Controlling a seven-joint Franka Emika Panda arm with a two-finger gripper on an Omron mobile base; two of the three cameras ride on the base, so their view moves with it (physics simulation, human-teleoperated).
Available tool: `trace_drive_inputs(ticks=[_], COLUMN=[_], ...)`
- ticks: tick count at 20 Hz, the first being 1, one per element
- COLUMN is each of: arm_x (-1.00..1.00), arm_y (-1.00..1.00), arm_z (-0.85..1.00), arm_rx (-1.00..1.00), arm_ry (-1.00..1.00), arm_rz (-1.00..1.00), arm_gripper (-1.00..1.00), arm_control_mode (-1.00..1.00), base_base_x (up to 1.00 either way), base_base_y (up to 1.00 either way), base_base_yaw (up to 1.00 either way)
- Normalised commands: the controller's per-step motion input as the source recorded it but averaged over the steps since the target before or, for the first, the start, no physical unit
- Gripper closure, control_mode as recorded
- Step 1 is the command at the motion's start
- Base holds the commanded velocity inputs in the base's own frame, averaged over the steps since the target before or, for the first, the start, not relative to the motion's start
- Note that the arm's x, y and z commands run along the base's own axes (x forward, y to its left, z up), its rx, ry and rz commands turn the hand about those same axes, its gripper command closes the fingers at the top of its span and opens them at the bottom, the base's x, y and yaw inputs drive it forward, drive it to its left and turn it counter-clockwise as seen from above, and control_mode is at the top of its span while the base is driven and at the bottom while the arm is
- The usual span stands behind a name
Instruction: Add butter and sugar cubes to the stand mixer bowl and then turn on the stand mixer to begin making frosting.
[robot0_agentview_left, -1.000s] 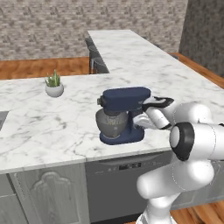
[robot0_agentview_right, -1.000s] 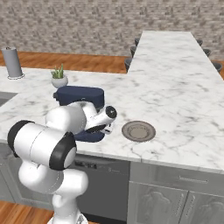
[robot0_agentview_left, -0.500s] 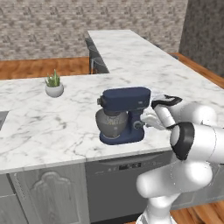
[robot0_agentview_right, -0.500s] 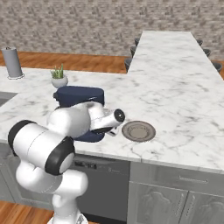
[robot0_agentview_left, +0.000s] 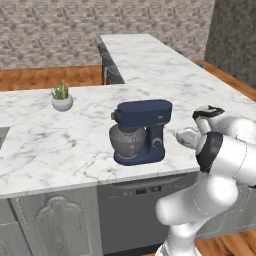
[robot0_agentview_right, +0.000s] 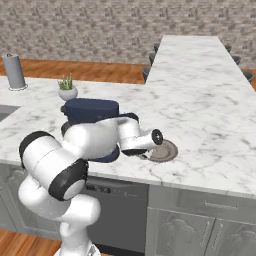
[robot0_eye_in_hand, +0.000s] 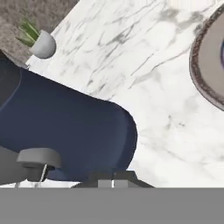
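Note:
The navy-blue stand mixer stands near the counter's front edge with the dull-grey stand mixer bowl under its head. In the right base view my arm covers most of the stand mixer. My gripper hangs low between the mixer and a flat grey plate. In the hand view the gripper is shut, tips pressed together with nothing between them, right beside the mixer's blue body. Butter and sugar cubes are out of view.
A small potted plant sits at the back left of the marble counter. A paper towel roll stands far left. The plate lies right of the mixer, partly behind my arm. Dark stools line the far side.
The gripper has closed from open to fully shut. The hand has drawn away from the mixer's side to the right, toward the plate. The mixer stays where it was.

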Motion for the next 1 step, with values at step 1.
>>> trace_drive_inputs(ticks=[1], arm_x=[-0.62], arm_y=[-0.24], arm_z=[0.43], arm_rx=[0.0], arm_ry=[-0.09], arm_rz=[0.0], arm_gripper=[1.0], arm_control_mode=[-1.0], base_base_x=[0.0], base_base_y=[0.0], base_base_yaw=[0.0])
